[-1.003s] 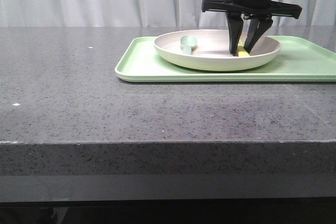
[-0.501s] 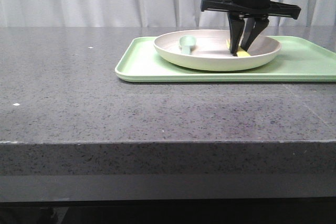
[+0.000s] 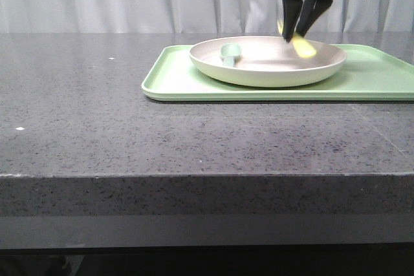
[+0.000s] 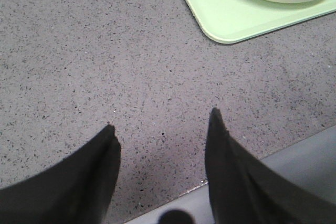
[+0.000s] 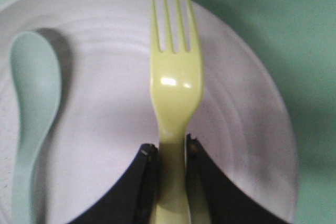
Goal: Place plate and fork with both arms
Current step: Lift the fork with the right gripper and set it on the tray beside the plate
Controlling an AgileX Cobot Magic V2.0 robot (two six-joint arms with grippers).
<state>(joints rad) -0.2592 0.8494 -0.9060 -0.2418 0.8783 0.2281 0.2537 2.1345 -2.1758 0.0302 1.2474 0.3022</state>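
Observation:
The cream plate (image 3: 268,63) sits on the light green tray (image 3: 174,75) at the back right of the table. My right gripper (image 3: 294,33) is shut on the pale yellow fork (image 3: 301,45) and holds it in the air just above the plate's right half. In the right wrist view the fork (image 5: 176,82) sticks out from between the jaws, gripped by its handle, tines outward over the plate (image 5: 105,124). My left gripper (image 4: 160,127) is open and empty over bare table near its front edge, and does not show in the front view.
A pale teal spoon (image 3: 230,53) lies in the plate's left half; it also shows in the right wrist view (image 5: 31,93). The tray's near corner (image 4: 220,19) lies beyond my left gripper. A grey speckled tabletop (image 3: 97,114) spreads left and front.
My right gripper closed on the fork in the plate and has lifted it up off the plate. The plate, spoon and tray have not moved.

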